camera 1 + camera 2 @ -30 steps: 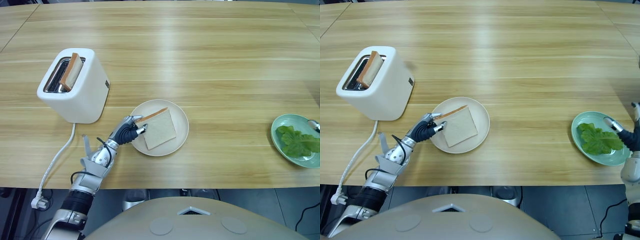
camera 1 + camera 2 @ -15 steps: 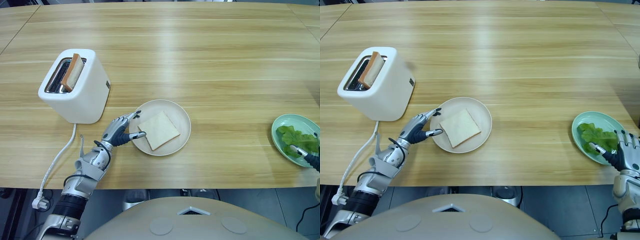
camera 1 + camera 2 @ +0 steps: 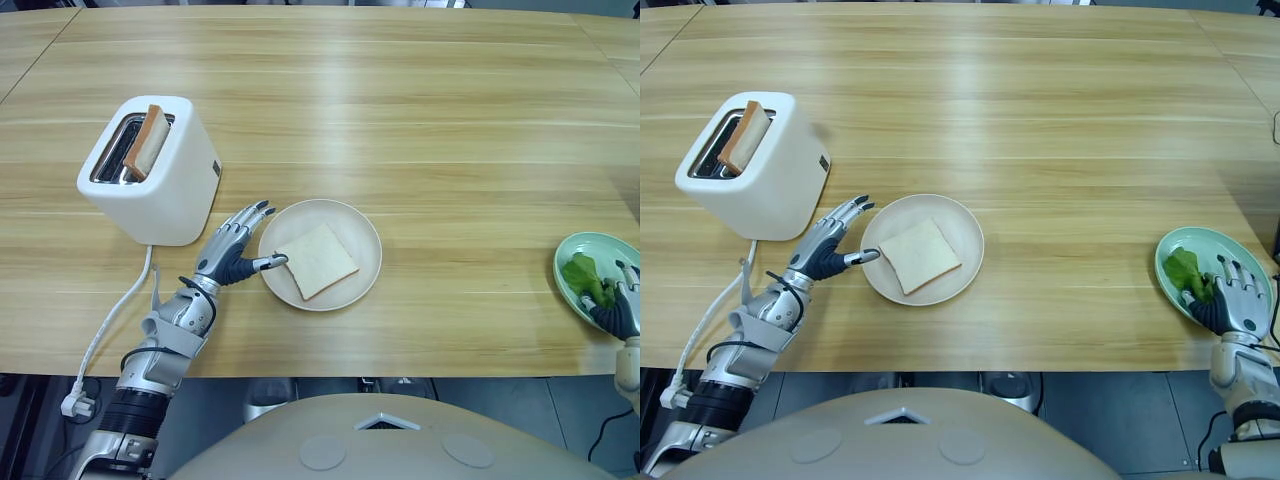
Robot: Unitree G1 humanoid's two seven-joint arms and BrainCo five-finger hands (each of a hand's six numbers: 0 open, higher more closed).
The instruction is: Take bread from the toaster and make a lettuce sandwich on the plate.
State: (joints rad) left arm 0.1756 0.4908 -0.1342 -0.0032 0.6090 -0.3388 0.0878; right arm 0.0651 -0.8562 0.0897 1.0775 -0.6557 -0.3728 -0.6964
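Lettuce (image 3: 1186, 272) could tear, or drag the green dish (image 3: 1180, 245) off the near table edge, if pinched carelessly. The right hand (image 3: 1232, 305) lies over it, fingers extended, no grip evident. The left hand (image 3: 232, 258), spread and empty, sits beside the plate (image 3: 370, 240), which holds one bread slice (image 3: 316, 261). Farther off, a second slice (image 3: 145, 142) stands in the toaster (image 3: 170, 190).

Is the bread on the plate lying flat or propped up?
Flat: the bread lies level on the plate, left hand open beside it.
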